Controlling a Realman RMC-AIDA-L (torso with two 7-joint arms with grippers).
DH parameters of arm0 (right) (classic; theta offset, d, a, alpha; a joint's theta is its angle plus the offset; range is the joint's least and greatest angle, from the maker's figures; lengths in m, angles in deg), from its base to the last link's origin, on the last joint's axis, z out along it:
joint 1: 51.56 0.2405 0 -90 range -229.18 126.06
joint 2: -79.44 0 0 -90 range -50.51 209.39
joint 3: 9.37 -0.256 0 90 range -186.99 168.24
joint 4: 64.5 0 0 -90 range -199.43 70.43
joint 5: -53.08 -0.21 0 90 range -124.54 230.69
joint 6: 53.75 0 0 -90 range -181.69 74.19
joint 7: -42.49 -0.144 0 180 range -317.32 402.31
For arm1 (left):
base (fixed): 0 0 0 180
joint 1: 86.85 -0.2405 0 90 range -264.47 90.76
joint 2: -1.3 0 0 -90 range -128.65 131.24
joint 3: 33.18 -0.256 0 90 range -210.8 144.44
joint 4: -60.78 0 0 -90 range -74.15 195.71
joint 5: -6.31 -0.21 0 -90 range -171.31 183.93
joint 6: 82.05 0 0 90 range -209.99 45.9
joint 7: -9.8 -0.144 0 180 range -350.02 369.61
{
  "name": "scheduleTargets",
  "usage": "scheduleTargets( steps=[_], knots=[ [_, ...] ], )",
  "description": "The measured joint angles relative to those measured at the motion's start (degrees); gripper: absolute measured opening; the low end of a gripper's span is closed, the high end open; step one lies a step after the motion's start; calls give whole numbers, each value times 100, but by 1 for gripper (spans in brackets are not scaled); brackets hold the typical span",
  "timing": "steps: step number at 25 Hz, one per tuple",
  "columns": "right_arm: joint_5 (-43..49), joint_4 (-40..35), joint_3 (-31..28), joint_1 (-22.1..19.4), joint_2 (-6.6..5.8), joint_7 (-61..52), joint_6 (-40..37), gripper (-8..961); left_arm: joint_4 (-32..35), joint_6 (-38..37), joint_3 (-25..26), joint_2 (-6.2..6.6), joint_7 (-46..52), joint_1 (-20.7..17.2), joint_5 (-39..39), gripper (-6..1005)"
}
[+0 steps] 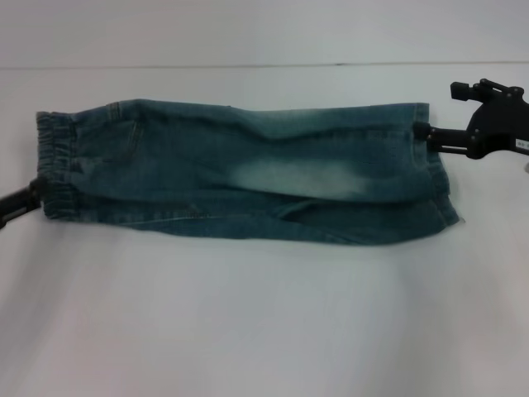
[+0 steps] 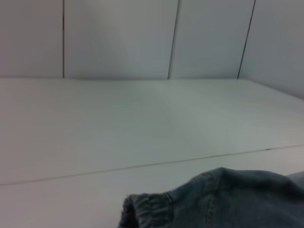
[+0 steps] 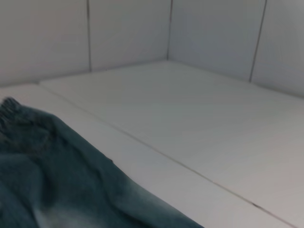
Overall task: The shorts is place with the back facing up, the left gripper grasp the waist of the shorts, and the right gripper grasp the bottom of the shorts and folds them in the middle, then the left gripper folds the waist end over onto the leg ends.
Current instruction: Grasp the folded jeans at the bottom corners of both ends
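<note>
Faded blue denim shorts [image 3: 61, 175] lie across a white surface [image 3: 199, 123], their gathered elastic waist [image 3: 12, 111] at the left end. A thin seam crosses the surface beside the fabric; pale panelled walls [image 3: 128, 31] meet behind.

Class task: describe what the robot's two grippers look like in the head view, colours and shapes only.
Both are matte black. The right gripper has a blocky, angular bracket body with slim rod-like fingers and a small white label. Only a dark, slender tip of the left gripper shows. No cables visible.
</note>
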State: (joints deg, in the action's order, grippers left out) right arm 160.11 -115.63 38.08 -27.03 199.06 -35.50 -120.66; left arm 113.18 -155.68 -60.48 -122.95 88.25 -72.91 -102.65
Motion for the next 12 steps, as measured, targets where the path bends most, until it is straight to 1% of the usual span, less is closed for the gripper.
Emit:
scheduleTargets(
  steps=[2,4,8,12],
  knots=[
    [-261,49,0,-140,12,238,-94,904,-343,-158,265,15,-497,-25,53,938],
    [-462,124,0,-238,17,413,-191,929,-584,-200,403,23,-846,-42,55,938],
    [-637,306,-17,-320,12,731,-442,942,-973,-147,457,26,-1326,-21,41,939],
    [-711,636,-98,-322,8,1183,-657,943,-1232,163,458,25,-1641,67,94,939]
  ],
)
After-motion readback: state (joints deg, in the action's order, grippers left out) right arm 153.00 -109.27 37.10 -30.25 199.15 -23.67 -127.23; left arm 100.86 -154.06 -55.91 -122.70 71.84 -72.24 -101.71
